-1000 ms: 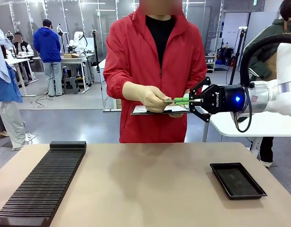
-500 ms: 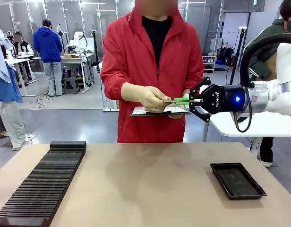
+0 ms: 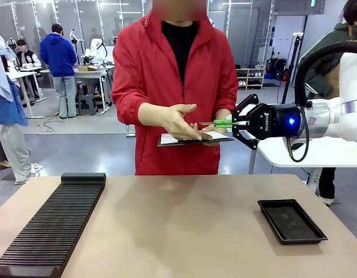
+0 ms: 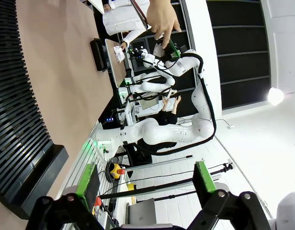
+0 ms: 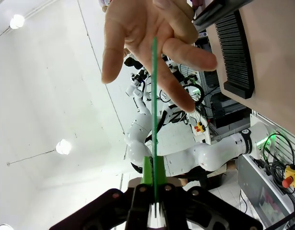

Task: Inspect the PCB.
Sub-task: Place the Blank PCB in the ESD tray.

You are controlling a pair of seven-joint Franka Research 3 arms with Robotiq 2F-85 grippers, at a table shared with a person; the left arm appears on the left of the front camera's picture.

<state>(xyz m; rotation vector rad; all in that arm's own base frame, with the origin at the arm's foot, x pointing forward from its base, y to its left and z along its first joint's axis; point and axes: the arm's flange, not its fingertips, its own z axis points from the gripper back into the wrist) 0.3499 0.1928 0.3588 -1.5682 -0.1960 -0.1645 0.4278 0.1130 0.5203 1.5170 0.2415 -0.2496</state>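
Front view: right hand extends in from the right, raised above the far side of the table. Its jaws are closed on the PCB, which I see edge-on as a thin green strip held level in the air. The PCB's free end points at the person's open palm; I cannot tell whether skin touches it. Just below that palm the person holds a clipboard with white paper. On the table: black tray at near right, slotted black rack along the left side, the two well apart

Left wrist view: left hand spread wide, its green pads far apart. The rack and the table surface lie beyond it; the other arm and the person's palm show far off at the top

Right wrist view: PCB runs as a thin green line straight up from between the closed jaws. The person's spread fingers lie behind its far end, and the rack sits at upper right
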